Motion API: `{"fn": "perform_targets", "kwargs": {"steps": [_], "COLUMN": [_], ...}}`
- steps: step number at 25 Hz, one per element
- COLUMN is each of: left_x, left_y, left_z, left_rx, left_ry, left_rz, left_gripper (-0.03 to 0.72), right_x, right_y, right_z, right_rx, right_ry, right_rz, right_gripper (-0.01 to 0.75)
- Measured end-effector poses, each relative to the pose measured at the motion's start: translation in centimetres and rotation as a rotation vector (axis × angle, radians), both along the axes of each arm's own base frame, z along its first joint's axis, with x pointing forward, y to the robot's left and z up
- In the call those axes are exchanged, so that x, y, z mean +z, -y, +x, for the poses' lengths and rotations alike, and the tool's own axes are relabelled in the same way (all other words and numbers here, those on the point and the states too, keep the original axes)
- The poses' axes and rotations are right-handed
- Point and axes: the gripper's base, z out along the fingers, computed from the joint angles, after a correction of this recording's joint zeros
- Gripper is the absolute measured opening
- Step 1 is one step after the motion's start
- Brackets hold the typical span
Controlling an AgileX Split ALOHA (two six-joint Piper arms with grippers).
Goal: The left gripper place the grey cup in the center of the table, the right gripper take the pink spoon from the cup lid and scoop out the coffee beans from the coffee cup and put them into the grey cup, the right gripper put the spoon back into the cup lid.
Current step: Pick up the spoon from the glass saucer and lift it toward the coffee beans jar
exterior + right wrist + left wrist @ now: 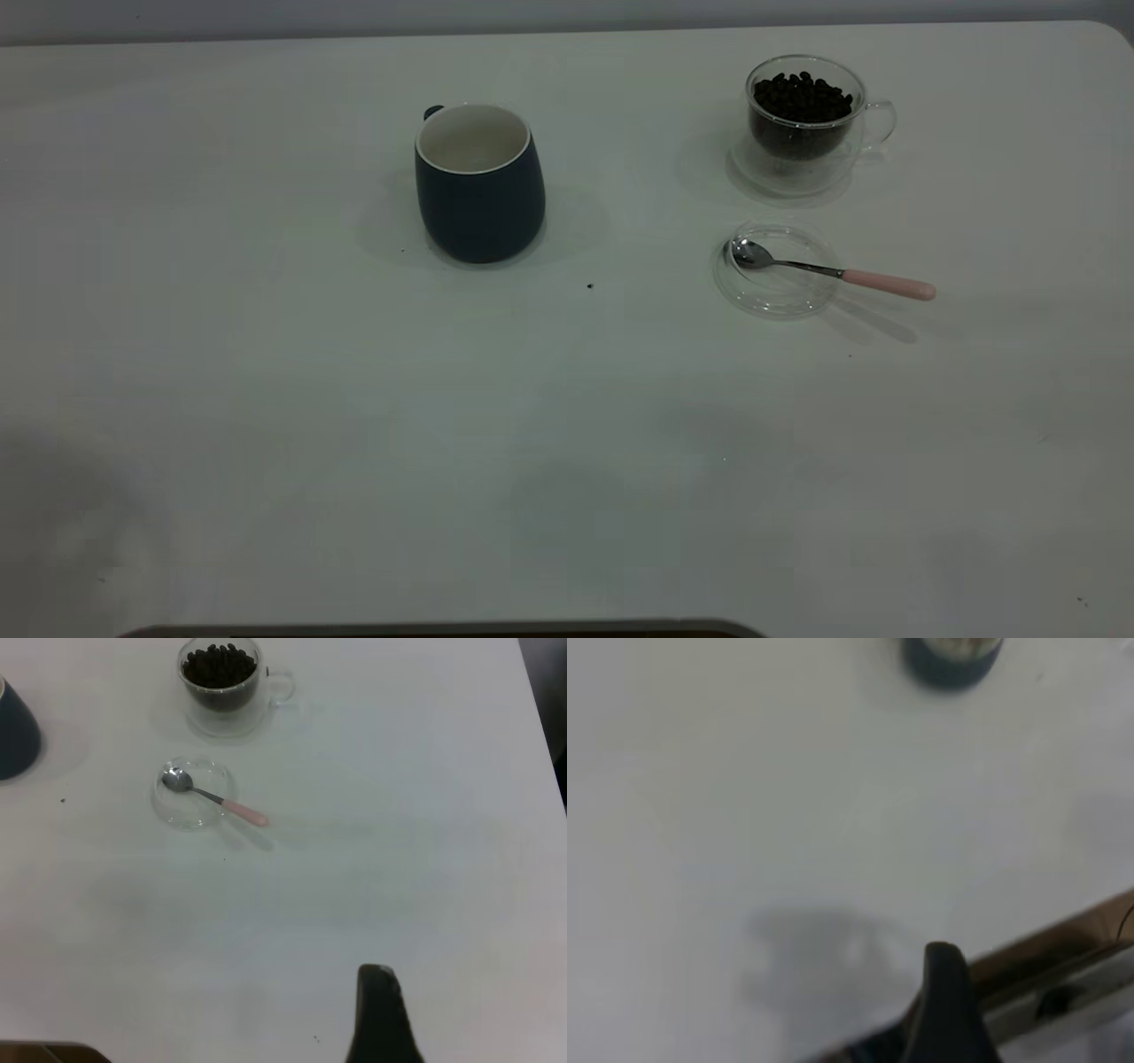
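The grey cup [479, 182], dark outside and white inside, stands upright left of the table's middle; it also shows in the left wrist view [952, 660] and the right wrist view [13, 731]. The glass coffee cup [802, 115] full of coffee beans stands at the back right [220, 678]. In front of it lies the clear cup lid [775, 270] with the pink spoon [833, 272] in it, handle sticking out over the rim [213, 797]. Neither gripper shows in the exterior view. My left gripper [943, 957] and right gripper [376, 979] hang far from all objects.
A small dark speck [590, 286] lies on the white table between the grey cup and the lid. The table's brown edge [1063, 939] is close by the left gripper. The table's right edge [540, 726] shows in the right wrist view.
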Motion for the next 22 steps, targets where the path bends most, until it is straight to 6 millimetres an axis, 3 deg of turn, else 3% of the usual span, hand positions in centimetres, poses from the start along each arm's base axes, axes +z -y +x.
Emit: {"fn": "perform_targets", "kwargs": {"steps": [7,11,17,22], "left_x": [-7.0,-9.7,-11.6,-11.6], "left_y": [-1.4,-1.8,-2.2,-2.3], "left_z": [-6.7,-9.1,-11.6,-13.3], "left_rx": [0.235,0.290,0.322,0.324], "left_ry": [-0.102,-0.077,0.001,0.116], "left_rz": [0.034,0.037,0.043,0.022], "left_gripper": [0.586,0.586,0.586,0.586], "right_x": [0.0,0.0,0.0,0.0], "right_y": [0.0,0.0,0.0,0.0], "right_z": [0.0,0.0,0.0,0.0], "right_rx": [0.000,0.000,0.000,0.000], "right_ry": [0.000,0.000,0.000,0.000], "right_rz": [0.000,0.000,0.000,0.000], "right_gripper": [0.556,0.556,0.556,0.556]}}
